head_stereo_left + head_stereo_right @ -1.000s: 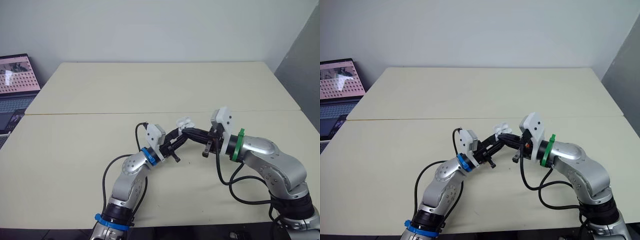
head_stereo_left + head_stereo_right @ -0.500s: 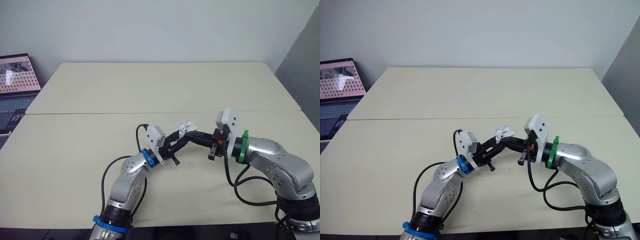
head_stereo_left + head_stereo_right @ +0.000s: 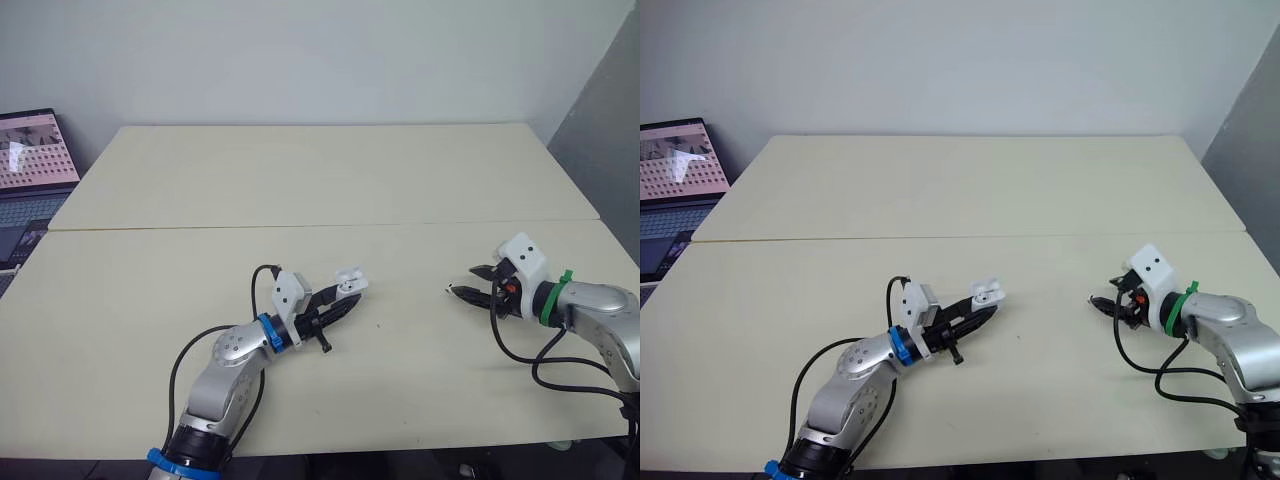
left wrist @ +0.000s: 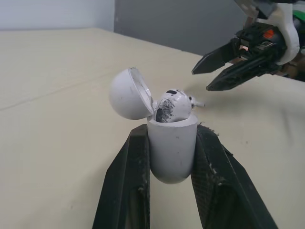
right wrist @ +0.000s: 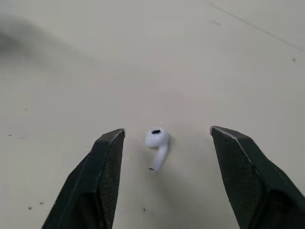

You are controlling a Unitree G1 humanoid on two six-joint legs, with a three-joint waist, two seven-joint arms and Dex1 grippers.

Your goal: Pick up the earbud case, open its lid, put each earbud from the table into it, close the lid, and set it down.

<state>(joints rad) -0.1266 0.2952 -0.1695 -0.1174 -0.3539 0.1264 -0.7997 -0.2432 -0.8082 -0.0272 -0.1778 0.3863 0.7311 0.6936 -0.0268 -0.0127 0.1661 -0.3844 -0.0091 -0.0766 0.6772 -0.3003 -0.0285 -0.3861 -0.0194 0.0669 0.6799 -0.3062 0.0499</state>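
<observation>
Fingers [image 4: 125, 186] of left gripper [image 4: 171, 131] clamp earbud case [image 4: 172, 155]; right gripper's [image 5: 167, 130] gape astride earbud [image 5: 156, 139].

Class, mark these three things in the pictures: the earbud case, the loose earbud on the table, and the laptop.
Earbud case [image 4: 172, 145]: left wrist view, on the front of its white body.
Loose earbud [image 5: 156, 139]: right wrist view, on its rounded head.
Laptop [image 3: 38, 150]: left eye view, on its screen.
</observation>
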